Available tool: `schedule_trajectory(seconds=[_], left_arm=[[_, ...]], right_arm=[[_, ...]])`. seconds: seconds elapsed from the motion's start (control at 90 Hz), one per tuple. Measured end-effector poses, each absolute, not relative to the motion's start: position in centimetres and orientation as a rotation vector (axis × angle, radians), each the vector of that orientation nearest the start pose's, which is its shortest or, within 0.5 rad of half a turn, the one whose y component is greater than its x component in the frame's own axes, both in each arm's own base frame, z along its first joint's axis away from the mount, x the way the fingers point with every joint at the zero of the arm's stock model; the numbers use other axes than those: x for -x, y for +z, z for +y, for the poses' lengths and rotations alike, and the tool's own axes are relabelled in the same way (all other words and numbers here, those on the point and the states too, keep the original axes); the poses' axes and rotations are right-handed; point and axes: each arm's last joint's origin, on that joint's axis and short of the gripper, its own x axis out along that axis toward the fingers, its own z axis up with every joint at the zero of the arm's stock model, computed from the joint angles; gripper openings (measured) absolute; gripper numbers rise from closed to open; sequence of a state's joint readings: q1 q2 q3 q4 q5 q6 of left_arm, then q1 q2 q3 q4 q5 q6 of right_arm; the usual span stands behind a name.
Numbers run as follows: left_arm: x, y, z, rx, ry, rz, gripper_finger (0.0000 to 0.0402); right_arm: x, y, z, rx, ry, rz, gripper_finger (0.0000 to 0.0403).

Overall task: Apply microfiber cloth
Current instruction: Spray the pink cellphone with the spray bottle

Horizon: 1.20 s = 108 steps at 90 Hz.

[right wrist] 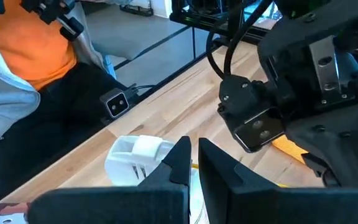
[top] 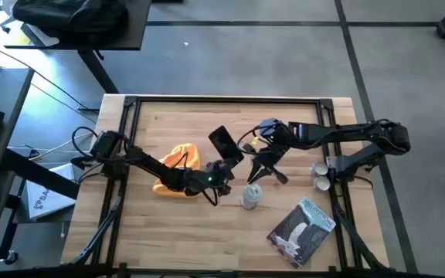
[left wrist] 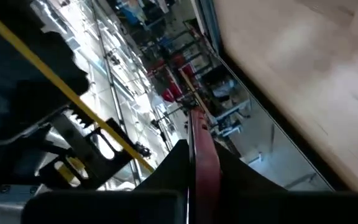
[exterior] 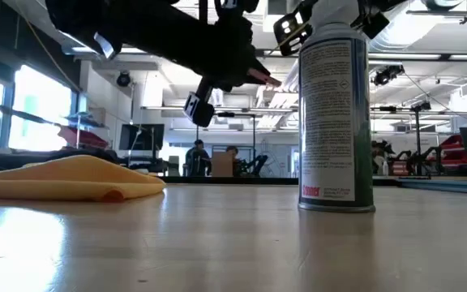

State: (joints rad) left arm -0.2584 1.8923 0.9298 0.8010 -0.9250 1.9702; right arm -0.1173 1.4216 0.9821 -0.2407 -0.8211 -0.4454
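Observation:
The orange-yellow microfiber cloth (top: 178, 166) lies bunched on the wooden table (top: 168, 232), left of centre, also in the low view (exterior: 71, 178). My left gripper (top: 224, 164) reaches over it and is shut on a black phone (top: 224, 141), held above the table. A spray can (exterior: 335, 122) stands upright near the middle (top: 252, 194). My right gripper (right wrist: 194, 152) hovers by the can's white cap (right wrist: 135, 155), its fingers slightly apart. My left gripper pinches the phone between its two fingers; its wrist view shows the phone edge-on as a thin reddish slab (left wrist: 202, 158). The phone is lifted clear of the table and tilted. My right gripper stands beside the can's cap; I cannot tell whether a finger touches it.
A grey-blue printed packet (top: 304, 230) lies near the front right. Two small white cups (top: 323, 176) sit by the right arm's base. A person in an orange top (right wrist: 36, 43) stands beyond the table's edge. Bare wood lies along the near left.

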Motion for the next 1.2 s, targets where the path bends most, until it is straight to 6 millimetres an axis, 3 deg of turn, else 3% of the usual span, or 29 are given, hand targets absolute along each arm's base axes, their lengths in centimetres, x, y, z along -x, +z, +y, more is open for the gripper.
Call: schedule_trajectory(seconds=[0.211, 0.9, 1.2], left_arm=[[-36.73, 16.42, -7.87, -2.014, 0.202, 0.788, 0.0010], [-37.28, 16.34, -8.29, -1.915, 0.097, 0.529, 0.0010], [-37.72, 16.32, -7.39, -1.897, 0.013, 0.417, 0.0010]], right_arm=[[-29.61, 25.91, -1.36, 0.087, 0.790, 0.463, 0.0000], [-29.57, 25.86, -1.34, 0.084, 0.791, 0.469, 0.0000], [-29.44, 25.70, -1.33, 0.061, 0.790, 0.495, 0.0000]])
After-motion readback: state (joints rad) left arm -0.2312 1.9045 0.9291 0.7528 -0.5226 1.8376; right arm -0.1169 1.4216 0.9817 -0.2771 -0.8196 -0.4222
